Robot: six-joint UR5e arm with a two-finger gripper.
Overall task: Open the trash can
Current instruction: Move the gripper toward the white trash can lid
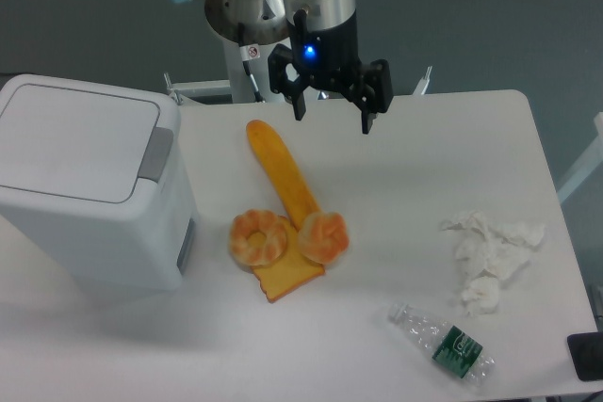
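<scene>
The trash can (80, 176) is a large white boxy bin at the table's left side. Its flat lid is closed, and a grey push-button strip (156, 152) runs along the lid's right edge. My gripper (333, 122) hangs above the back middle of the table, to the right of the bin and well apart from it. Its two black fingers are spread wide and hold nothing. A blue light glows on its body.
A long orange baguette (283, 174), two orange pastries (259, 237) and a toast slice (287, 278) lie mid-table. Crumpled white tissues (490, 256) and a clear plastic bottle (443, 344) lie at the right. A dark object (587, 357) sits at the right front corner.
</scene>
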